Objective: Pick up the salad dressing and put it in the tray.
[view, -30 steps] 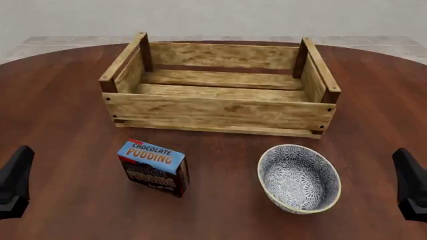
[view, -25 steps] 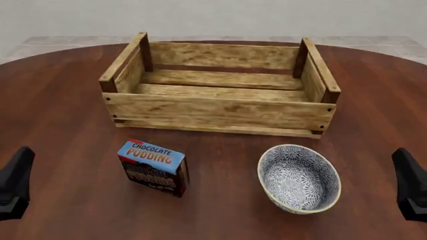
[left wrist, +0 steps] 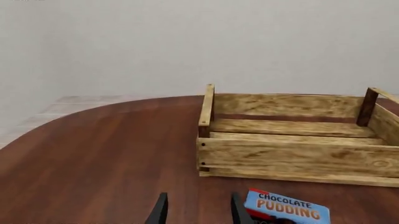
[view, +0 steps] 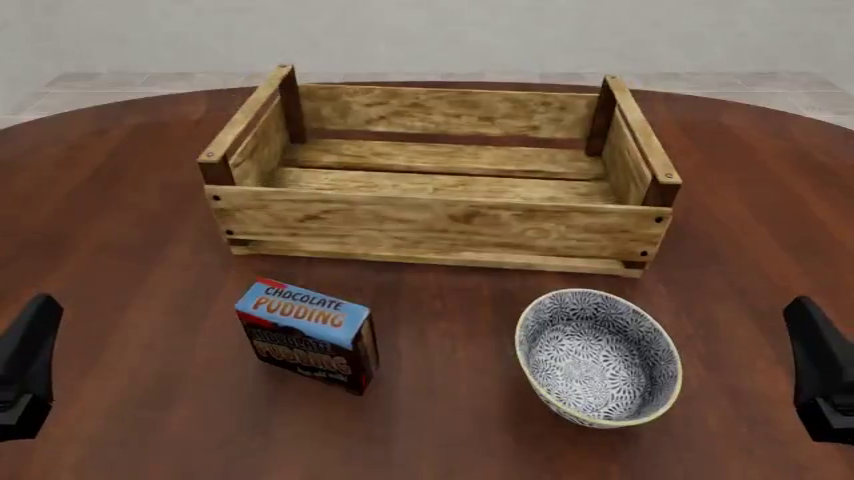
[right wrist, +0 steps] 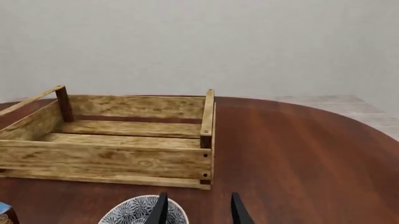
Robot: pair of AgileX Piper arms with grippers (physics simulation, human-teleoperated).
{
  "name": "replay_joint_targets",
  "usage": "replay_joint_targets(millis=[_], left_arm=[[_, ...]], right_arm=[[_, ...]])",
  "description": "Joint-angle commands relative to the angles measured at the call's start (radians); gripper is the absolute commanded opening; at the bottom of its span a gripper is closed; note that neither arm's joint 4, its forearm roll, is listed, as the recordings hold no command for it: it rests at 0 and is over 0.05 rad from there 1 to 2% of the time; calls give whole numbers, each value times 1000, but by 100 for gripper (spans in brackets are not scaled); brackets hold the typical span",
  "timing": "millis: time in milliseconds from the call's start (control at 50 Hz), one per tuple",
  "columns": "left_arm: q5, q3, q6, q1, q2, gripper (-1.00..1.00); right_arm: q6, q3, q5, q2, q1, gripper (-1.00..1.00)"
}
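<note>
The salad dressing bottle is out of view in every frame. The tray [view: 441, 215], a wooden slat crate with darker corner posts, stands empty at the back middle of the table; it also shows in the left wrist view [left wrist: 299, 156] and the right wrist view [right wrist: 106, 161]. My left gripper [view: 27, 365] is at the front left edge, open and empty, its jaws apart in the left wrist view [left wrist: 198, 212]. My right gripper [view: 817, 365] is at the front right edge, open and empty, as the right wrist view [right wrist: 196, 210] shows.
A blue-topped chocolate pudding box [view: 307, 325] stands in front of the tray's left half, close to the left gripper's right finger [left wrist: 238, 211]. A blue-white patterned bowl [view: 601, 350] sits in front of the tray's right half, just ahead of the right gripper [right wrist: 134, 212].
</note>
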Motion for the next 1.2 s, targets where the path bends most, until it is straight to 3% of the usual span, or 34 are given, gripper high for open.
replay_joint_targets(millis=[20, 300, 460, 720, 1200], left_arm=[[64, -40, 37, 15, 0, 100], [171, -97, 55, 52, 7, 100], [276, -206, 63, 85, 1, 100], [354, -285, 48, 153, -2, 100], [450, -314, 59, 287, -4, 100]], right_arm=[[0, 3, 1, 1, 2, 100], [4, 1, 6, 0, -2, 100], [1, 2, 7, 0, -2, 100], [-3, -1, 11, 0, -1, 100], [-11, -1, 5, 10, 4, 100]])
